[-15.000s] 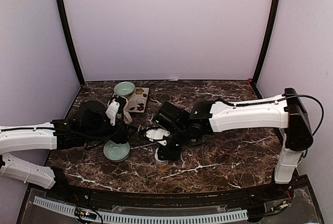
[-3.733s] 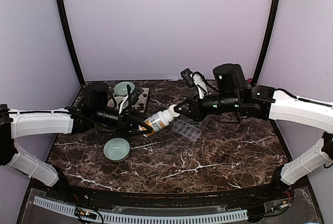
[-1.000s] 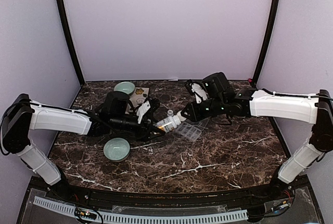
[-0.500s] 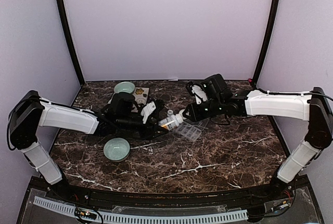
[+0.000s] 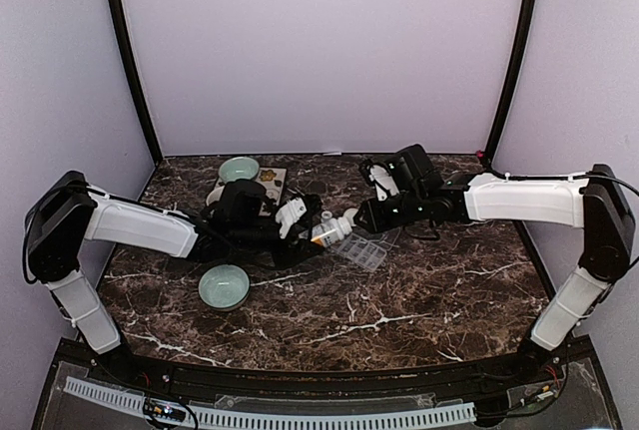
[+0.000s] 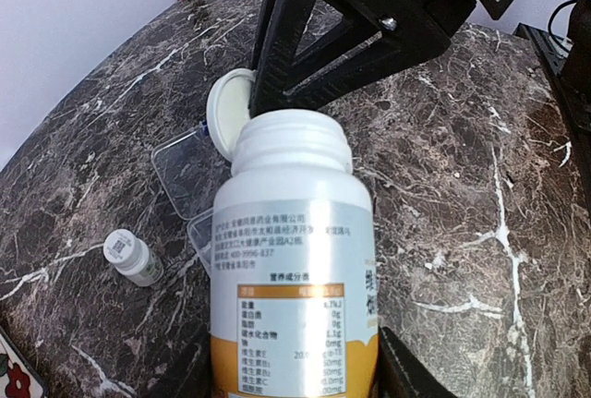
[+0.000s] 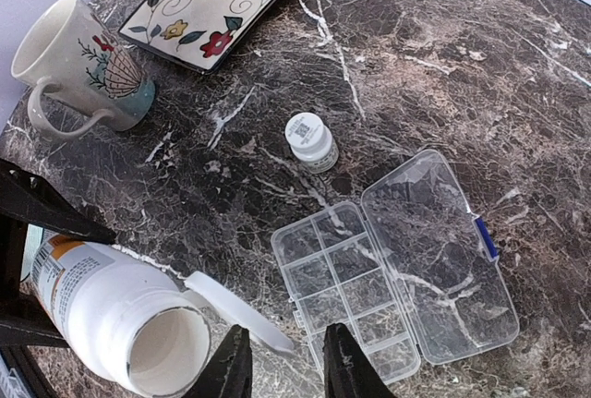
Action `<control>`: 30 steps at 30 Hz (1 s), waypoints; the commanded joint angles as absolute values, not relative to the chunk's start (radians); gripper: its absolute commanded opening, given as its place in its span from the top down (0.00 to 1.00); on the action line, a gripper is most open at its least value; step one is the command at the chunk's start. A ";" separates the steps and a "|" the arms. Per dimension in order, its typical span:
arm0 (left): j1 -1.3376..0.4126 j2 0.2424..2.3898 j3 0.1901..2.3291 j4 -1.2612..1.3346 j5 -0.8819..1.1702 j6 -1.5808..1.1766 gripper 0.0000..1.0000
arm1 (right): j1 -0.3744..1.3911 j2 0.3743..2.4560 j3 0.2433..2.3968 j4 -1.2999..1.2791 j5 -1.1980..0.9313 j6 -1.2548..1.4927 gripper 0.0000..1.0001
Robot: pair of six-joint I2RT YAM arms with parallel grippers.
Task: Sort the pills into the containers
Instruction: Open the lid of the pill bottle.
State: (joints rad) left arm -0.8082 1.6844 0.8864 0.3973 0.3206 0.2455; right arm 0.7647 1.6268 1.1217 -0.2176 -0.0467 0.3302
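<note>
My left gripper [image 6: 295, 366] [image 5: 300, 232] is shut on a white pill bottle [image 6: 294, 259] [image 5: 324, 233] with an orange-banded label, held tilted above the table. Its open mouth [image 7: 166, 354] faces my right gripper [image 7: 286, 363] [image 5: 351, 222]. That gripper is part open beside the bottle's white cap [image 7: 235, 310] [image 6: 228, 112], which sits just off the mouth. The clear container [image 7: 355, 292] [image 5: 364, 248] [image 6: 185, 162] lies on the table below, with its lid [image 7: 443, 241] swung open and its compartments bare. No pills show in any view.
A small white-capped bottle [image 7: 310, 139] [image 6: 132, 255] stands upright beside the box. A flowered mug [image 7: 74, 61] and a patterned tray [image 7: 222, 1] sit at the back left, with a green bowl [image 5: 240, 168] there. Another green bowl [image 5: 224, 285] sits at the front left.
The left arm has reached a little further right, bringing the bottle closer over the box. The right gripper has stayed with the cap.
</note>
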 commanded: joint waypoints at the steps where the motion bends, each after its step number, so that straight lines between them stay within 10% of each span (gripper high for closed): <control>1: -0.818 1.702 0.928 0.432 0.288 0.297 0.94 | 0.750 1.652 1.117 -0.172 -0.037 0.324 0.71; 30: -0.877 1.811 0.982 0.406 0.045 0.481 0.95 | 0.723 1.722 1.112 -0.154 -0.031 0.332 0.72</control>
